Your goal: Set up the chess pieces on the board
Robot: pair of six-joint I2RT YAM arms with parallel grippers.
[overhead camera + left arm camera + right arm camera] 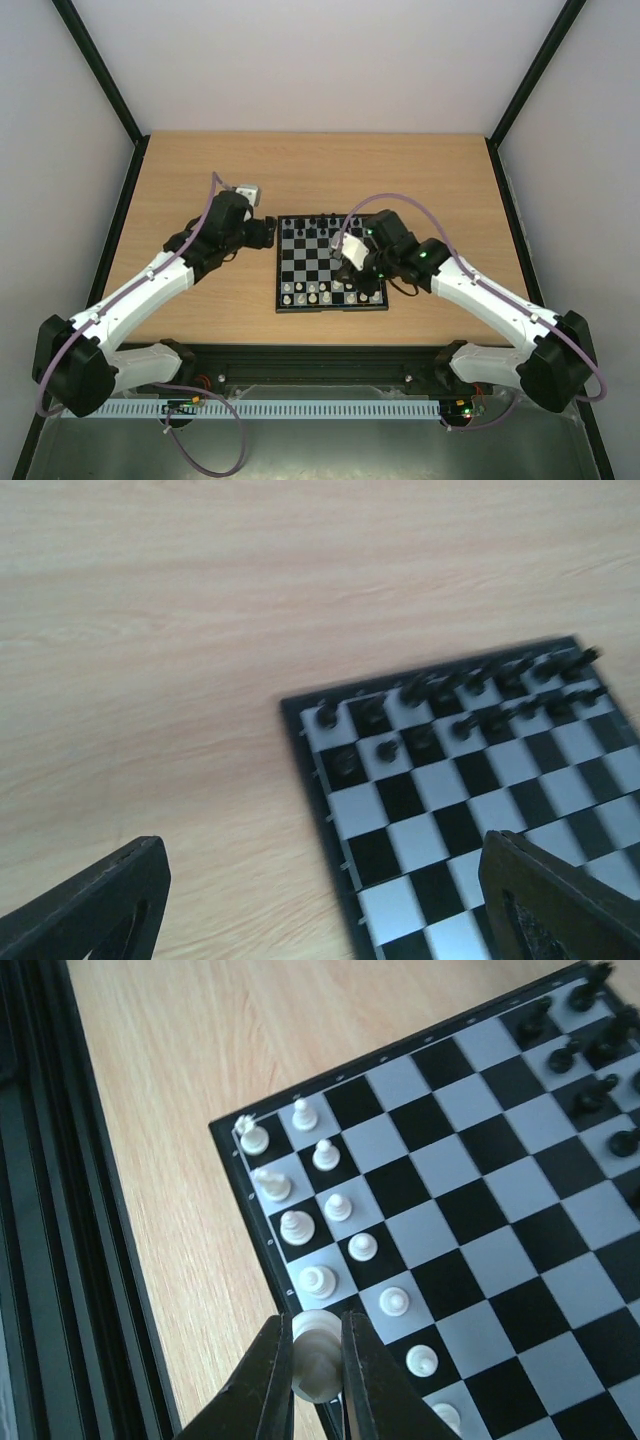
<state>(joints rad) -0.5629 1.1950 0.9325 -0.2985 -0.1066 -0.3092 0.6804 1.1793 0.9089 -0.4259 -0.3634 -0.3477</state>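
The board (318, 262) lies at the middle of the counter (200, 170), towards its near edge. Black pieces (440, 705) fill its two far rows and white pieces (310, 1210) stand along its two near rows. The right fingers (270, 1390) are pinching one white piece (317, 1355) in the nearest row, in line with the other white men; whether it touches its square cannot be told. The left fingers (100, 900) are spread wide with nothing between them, hovering just beside the board's far left corner.

One board (330, 265), two arms (150, 285), at least twelve white pieces (294, 1226).
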